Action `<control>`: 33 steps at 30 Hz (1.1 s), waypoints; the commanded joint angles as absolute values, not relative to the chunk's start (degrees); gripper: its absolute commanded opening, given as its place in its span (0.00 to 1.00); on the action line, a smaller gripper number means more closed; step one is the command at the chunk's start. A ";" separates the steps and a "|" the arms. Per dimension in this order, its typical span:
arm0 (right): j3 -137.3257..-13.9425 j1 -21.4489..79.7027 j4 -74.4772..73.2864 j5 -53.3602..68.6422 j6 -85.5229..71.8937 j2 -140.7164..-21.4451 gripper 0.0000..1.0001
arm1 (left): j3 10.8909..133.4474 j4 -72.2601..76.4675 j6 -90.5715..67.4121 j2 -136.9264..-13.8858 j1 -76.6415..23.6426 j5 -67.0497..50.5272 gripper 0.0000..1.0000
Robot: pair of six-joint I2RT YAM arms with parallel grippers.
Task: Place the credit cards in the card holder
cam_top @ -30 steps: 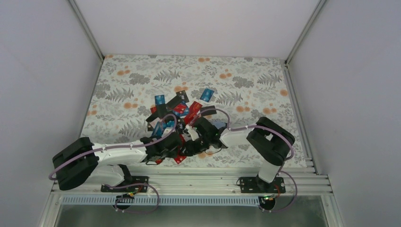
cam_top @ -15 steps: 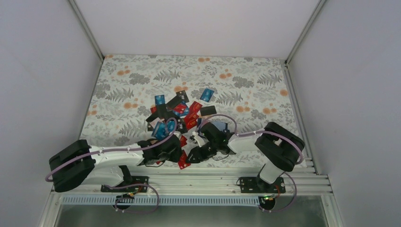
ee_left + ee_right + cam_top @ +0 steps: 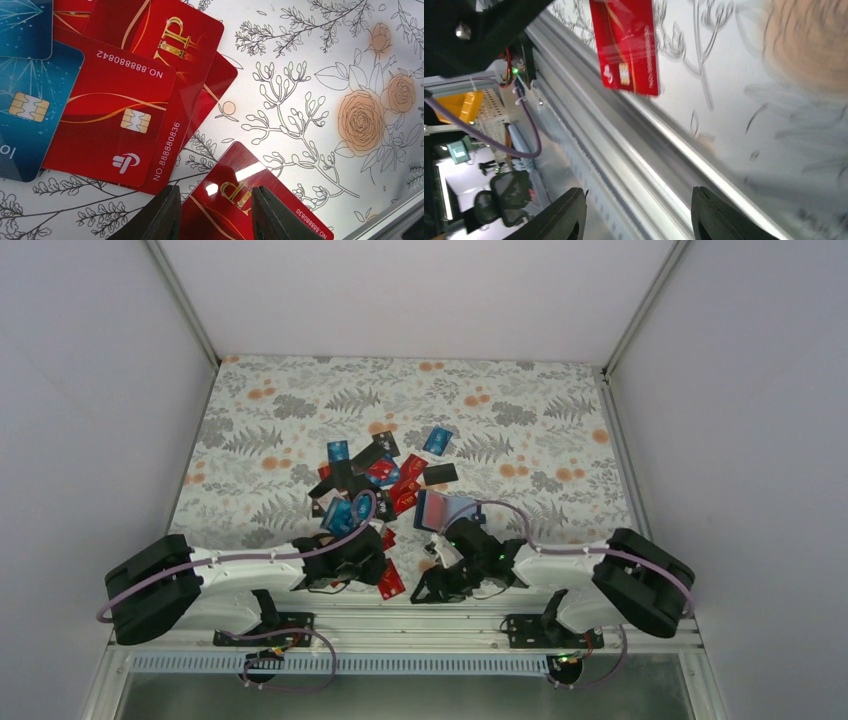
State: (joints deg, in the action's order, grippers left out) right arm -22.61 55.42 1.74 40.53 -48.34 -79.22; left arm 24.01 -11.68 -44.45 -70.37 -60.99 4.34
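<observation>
Several red, blue and black credit cards (image 3: pixel 365 475) lie heaped at the table's middle. One red card (image 3: pixel 390 582) lies apart near the front edge. It shows between my left fingertips in the left wrist view (image 3: pixel 250 195) and in the right wrist view (image 3: pixel 626 45). My left gripper (image 3: pixel 378 570) is open, its tips (image 3: pixel 216 215) either side of this card's end. The card holder (image 3: pixel 442 510) lies open to the right of the heap. My right gripper (image 3: pixel 425 590) is open and empty (image 3: pixel 644 215) above the front rail, apart from the holder.
An aluminium rail (image 3: pixel 634 150) runs along the table's near edge, below my right fingers. More red cards (image 3: pixel 120 115) and a blue card (image 3: pixel 25 110) overlap just beyond my left fingers. White walls enclose the flowered table (image 3: pixel 530 410).
My right arm has swung back from the card holder to the near edge, which uncovers the holder. My left gripper has drawn back a little toward the lone red card.
</observation>
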 commanded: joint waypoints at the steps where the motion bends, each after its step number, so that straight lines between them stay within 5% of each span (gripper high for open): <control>1: -20.26 58.97 5.44 40.20 -62.05 -74.06 0.56 | 24.45 -15.73 -46.20 -71.08 -61.67 3.14 0.38; 11: -23.22 64.33 7.50 32.55 -75.99 -77.29 0.61 | 24.57 -17.00 -47.93 -70.08 -61.79 2.22 0.38; 33: -32.63 67.72 10.83 20.86 -86.17 -93.27 0.53 | 22.14 -15.69 -44.68 -65.71 -61.79 -0.19 0.38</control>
